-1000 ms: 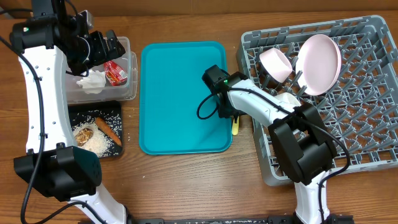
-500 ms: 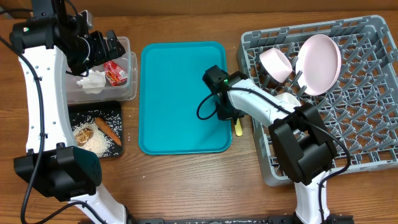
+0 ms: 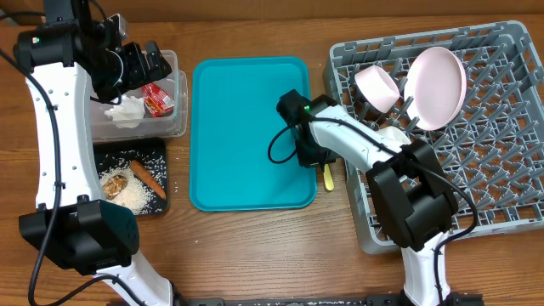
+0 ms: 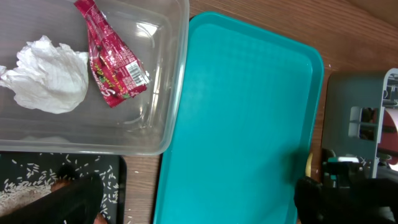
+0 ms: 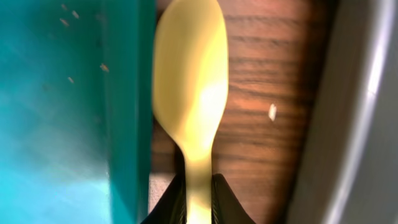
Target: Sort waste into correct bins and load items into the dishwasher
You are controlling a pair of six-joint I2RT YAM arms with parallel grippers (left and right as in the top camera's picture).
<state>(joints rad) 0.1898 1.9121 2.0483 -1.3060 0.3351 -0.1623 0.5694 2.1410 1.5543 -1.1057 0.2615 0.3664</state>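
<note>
My right gripper (image 3: pixel 321 161) is shut on the handle of the pale yellow spoon (image 5: pixel 188 87); its bowl (image 3: pixel 328 179) hangs over the wood between the teal tray and the grey dish rack (image 3: pixel 501 204). The rack holds the white-pink plate (image 3: pixel 435 87) and a small bowl (image 3: pixel 377 88). My left gripper (image 3: pixel 143 61) is open and empty above the clear tub (image 3: pixel 175 123), which holds the crumpled napkin (image 4: pixel 48 76) and the red wrapper (image 4: pixel 111 65). The black tray (image 3: pixel 158 151) holds rice (image 3: pixel 136 195), the brown lump (image 3: pixel 113 182) and the orange-brown stick (image 3: pixel 144 178).
The large teal tray (image 3: pixel 246 127) lies between the bins and the rack. A few rice grains lie on the wood by the black tray and one near the spoon (image 5: pixel 272 112).
My right gripper has shifted the spoon slightly right and toward the table's front, off the teal tray's edge. The left arm has not moved.
</note>
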